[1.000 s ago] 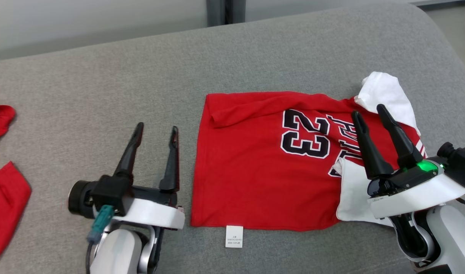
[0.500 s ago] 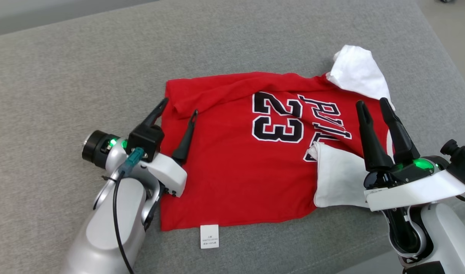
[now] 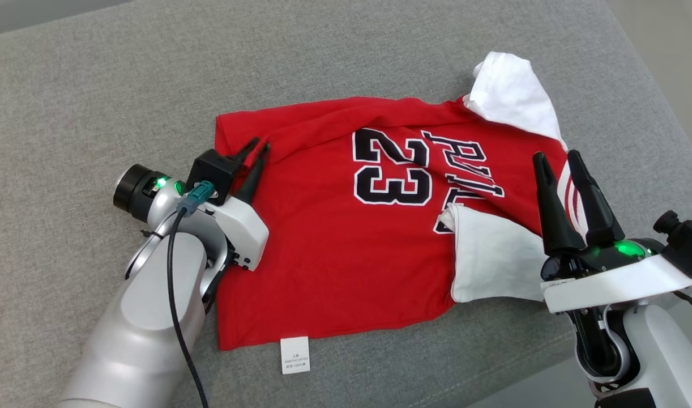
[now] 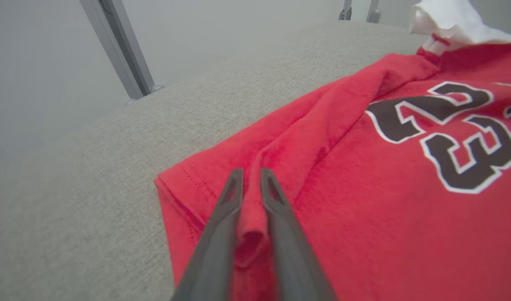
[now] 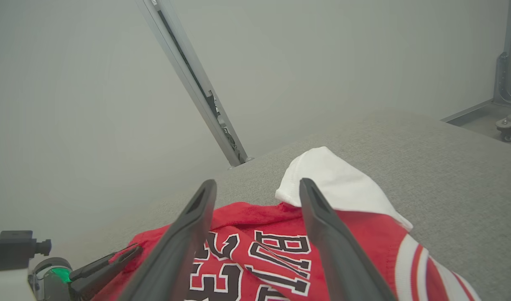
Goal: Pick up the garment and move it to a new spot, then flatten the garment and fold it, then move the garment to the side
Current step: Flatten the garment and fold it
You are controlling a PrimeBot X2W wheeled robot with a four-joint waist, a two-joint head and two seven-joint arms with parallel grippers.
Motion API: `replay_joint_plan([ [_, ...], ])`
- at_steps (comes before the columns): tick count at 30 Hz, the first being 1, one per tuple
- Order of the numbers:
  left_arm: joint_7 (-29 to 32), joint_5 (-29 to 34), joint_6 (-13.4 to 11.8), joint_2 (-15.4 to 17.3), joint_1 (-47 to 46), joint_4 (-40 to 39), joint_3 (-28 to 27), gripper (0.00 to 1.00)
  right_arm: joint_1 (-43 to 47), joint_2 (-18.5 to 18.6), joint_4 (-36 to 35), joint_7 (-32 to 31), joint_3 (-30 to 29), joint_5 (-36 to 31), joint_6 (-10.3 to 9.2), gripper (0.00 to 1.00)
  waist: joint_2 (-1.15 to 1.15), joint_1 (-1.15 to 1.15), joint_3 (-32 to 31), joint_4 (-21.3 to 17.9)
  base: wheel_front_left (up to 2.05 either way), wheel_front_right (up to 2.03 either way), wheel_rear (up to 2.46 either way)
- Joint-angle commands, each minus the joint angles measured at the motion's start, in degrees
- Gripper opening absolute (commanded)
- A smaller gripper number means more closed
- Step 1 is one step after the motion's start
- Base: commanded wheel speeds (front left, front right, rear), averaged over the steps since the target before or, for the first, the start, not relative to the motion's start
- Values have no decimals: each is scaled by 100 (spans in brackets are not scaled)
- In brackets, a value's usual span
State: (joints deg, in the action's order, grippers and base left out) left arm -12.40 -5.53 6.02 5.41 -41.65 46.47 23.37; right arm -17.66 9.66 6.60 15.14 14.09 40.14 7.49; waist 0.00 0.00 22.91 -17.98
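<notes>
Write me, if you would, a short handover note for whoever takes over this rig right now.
Left gripper: shut on a ridge of fabric near the far left corner of the red jersey.
Right gripper: open, over the jersey's right end, holding nothing.
Jersey: lies number side up on the grey cushion. Its far edge is rumpled, the far white sleeve sticks out, and the near white sleeve is folded over the front.
Done: roughly spread out.
Left: flatten it, fold it, move it to the side.
</notes>
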Motion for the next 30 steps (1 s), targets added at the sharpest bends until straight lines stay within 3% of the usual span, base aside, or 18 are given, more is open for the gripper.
replay_joint_plan([
  [1, -64, -40, 31, 35, -117, 15, 12, 0, 26, 3, 32, 11, -20, -51, 1, 100, 0, 0, -13, 0, 0, 0, 0],
  [10, -196, -357, -39, 163, -594, -121, -323, 0, -66, -29, 47, 12, -17, -96, 1, 100, 0, 0, 49, 52, 0, 0, 0],
  [21, 698, -493, 89, 1390, -2044, 317, -589, 0, -346, -170, -49, 12, 154, -156, 1, 100, 0, 0, 421, -111, 0, 0, 0],
  [27, 924, -440, -24, 1732, -2478, 667, -649, 0, -410, -249, -57, 12, 175, -141, 1, 100, 0, 0, 560, -171, 0, 0, 0],
  [28, 915, -400, -106, 1767, -2535, 743, -648, 44, -413, -262, -55, 12, 172, -147, 1, 100, 0, 0, 576, -174, 0, 0, 0],
  [29, 977, -411, -178, 1773, -2574, 848, -663, 100, -416, -274, -47, 12, 174, -152, 1, 100, 0, 0, 585, -174, 0, 0, 0],
  [30, 998, -404, -206, 1762, -2612, 930, -649, 100, -423, -285, -37, 12, 176, -158, 1, 100, 0, 0, 589, -169, 0, 0, 0],
])
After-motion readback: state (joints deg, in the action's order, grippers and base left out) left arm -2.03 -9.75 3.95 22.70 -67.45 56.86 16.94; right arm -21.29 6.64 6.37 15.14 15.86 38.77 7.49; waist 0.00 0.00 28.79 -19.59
